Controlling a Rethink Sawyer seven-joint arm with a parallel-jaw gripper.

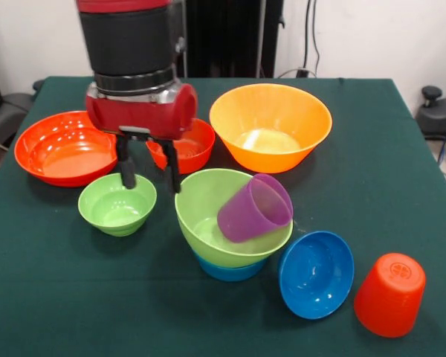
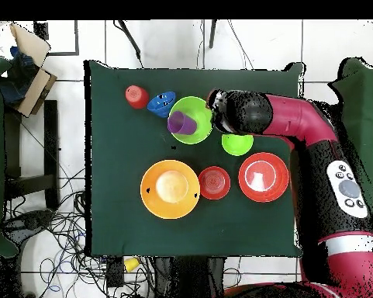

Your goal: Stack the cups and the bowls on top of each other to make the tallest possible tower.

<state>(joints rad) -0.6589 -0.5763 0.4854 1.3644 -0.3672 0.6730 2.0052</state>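
Gripper [image 1: 149, 172] (fingers apart) hiding red-orange bowl [image 1: 189, 145]

Surfaces: glossy plastic ware lying on matt green cloth.

The large yellow-orange bowl [image 1: 271, 125], large red-orange bowl [image 1: 62, 146], small light green bowl [image 1: 117, 204] and dark blue bowl [image 1: 316, 274] are all showing smooth plastic with bright glare spots. The purple cup [image 1: 255, 207] is looking slightly translucent, its thin wall letting light through, and is lying against the shiny large light green bowl [image 1: 208, 212]. The orange-red cup [image 1: 389, 294] is showing a duller sheen. The table [image 1: 74, 297] is wearing a dark green cloth, matt and unreflective. The gripper [image 1: 149, 169] housing is gleaming glossy red under a metallic silver ring; the jaws are looking matt black.
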